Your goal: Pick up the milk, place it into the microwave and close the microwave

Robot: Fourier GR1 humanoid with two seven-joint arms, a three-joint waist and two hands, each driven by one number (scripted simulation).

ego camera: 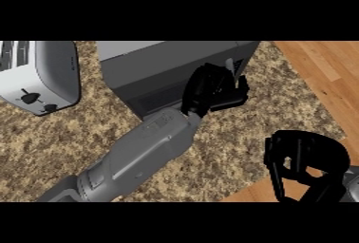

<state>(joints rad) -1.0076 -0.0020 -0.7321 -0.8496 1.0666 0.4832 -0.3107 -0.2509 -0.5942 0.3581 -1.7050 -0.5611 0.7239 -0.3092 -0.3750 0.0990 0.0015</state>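
Speckled brown granite counter (49,142) across most of the view, with warm wood-plank floor (329,80) beyond its right edge. Dark grey microwave (168,66) at the top centre: a boxy, matte, flat-sided shape, long axis running left to right with a slight tilt, front face turned toward the lower edge of the view. Milk nowhere visible; whether inside the microwave or hidden cannot be told. Left hand (214,90), black and angular, up against the microwave's right front part, fingers bent onto the surface there rather than wrapped round anything; whether pressed flat or hooked on an edge cannot be told. Smooth grey left forearm (133,161) slanting down-left from that hand to the lower edge. Silver toaster (38,76) well to the left of the left hand, rounded, glossy, with black knobs on its near side. Right hand (305,163) low at the right, well apart from the microwave, fingers curled inward and holding nothing.
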